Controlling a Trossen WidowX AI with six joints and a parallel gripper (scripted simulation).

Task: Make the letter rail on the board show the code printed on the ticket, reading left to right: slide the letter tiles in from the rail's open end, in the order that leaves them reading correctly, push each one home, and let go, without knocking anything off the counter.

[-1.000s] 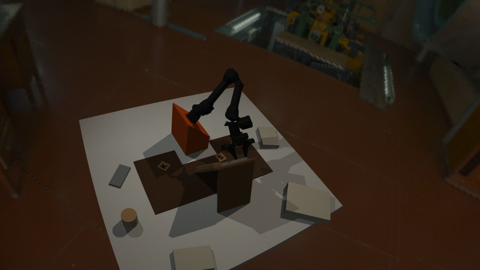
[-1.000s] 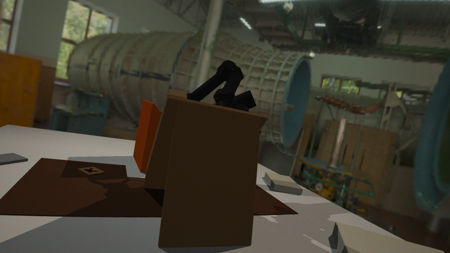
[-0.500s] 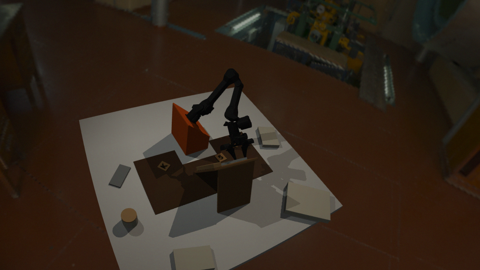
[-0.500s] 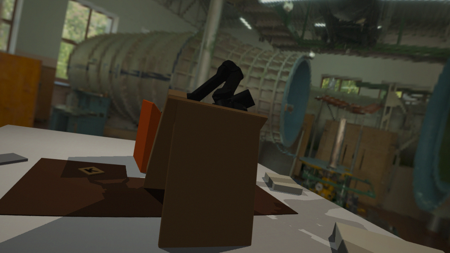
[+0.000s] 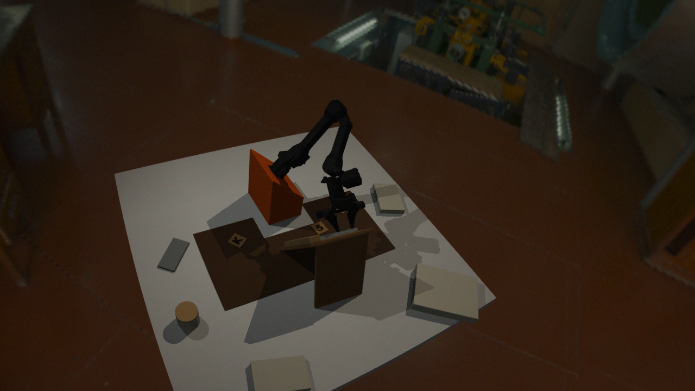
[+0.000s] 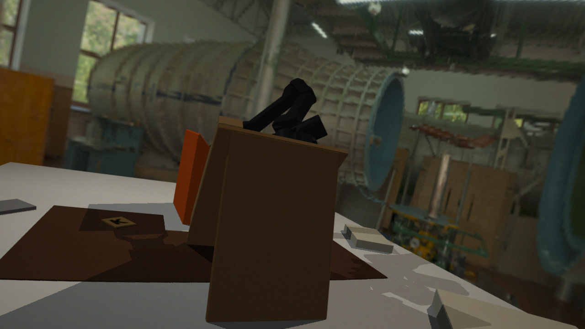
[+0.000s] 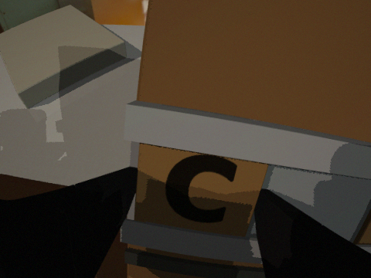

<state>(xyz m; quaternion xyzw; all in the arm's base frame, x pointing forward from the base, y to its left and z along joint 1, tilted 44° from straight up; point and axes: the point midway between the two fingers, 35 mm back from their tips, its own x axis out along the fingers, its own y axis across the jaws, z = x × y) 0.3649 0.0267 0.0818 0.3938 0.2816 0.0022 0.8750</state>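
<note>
My gripper (image 5: 345,228) (image 7: 197,188) is shut on the C tile (image 7: 151,174), one finger at each side. In the wrist view the C reads upright and the tile lies between the two grey lips of the rail (image 7: 232,127) (image 5: 340,233), at its left end. Right of it is a stretch of bare channel, then the edge of a wooden piece (image 7: 365,233). The brown board (image 5: 340,267) (image 6: 278,225) (image 7: 251,58) stands tilted. The K tile (image 5: 237,240) (image 6: 118,222) and the 5 tile (image 5: 319,227) lie on the dark mat (image 5: 228,282) (image 6: 49,253). No ticket is readable.
An orange block (image 5: 259,194) (image 6: 190,176) stands behind the mat by the arm's base. Beige boxes (image 5: 444,291) (image 5: 387,196) (image 5: 279,374) (image 7: 62,42) lie around the counter (image 5: 223,345). A grey slab (image 5: 173,254) (image 6: 16,205) and a round wooden-topped piece (image 5: 186,311) are at the left.
</note>
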